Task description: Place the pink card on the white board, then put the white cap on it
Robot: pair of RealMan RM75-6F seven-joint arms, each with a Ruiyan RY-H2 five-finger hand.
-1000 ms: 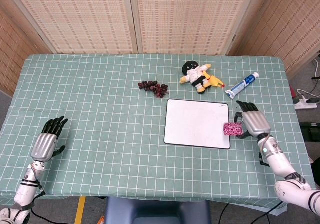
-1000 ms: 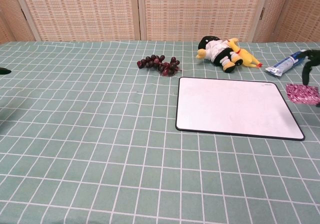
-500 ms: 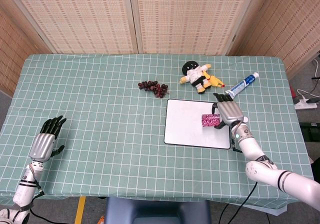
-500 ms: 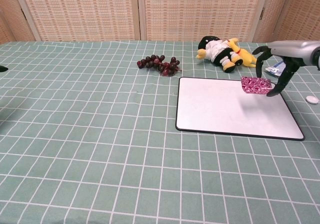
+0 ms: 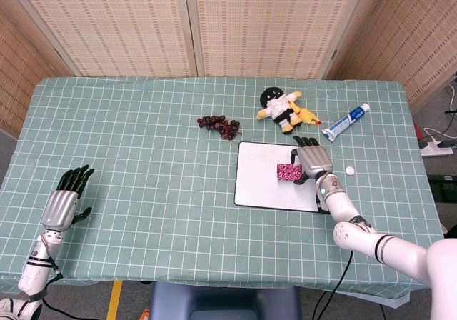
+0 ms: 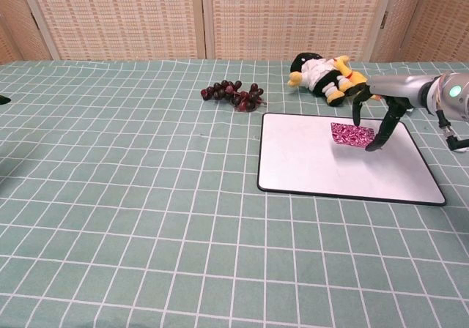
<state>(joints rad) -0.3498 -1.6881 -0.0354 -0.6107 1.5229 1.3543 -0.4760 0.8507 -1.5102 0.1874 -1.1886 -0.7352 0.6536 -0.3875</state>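
Writing nowhere legible; toothpaste tube [image 5: 345, 121] print too small. Your right hand [image 5: 313, 163] pinches one pink card [image 5: 288, 171] in fingers [image 6: 384, 127], over white board [image 5: 258, 191]. One white cap [image 5: 350, 169] on surface right of board. Your left hand [image 5: 66, 201] empty, fingers spread. One grape bunch [image 5: 220, 126], one plush doll [image 5: 283, 108].

Bare cloth surrounds the white board [image 5: 265, 184] except on the right, where the white cap lies, and behind, where the plush doll [image 5: 284, 109] and toothpaste tube [image 5: 345, 121] apparently crowd.

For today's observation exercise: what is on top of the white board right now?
The pink card is over the white board, held by the right hand. Whether the card already touches the board cannot be told. No cap is on it.
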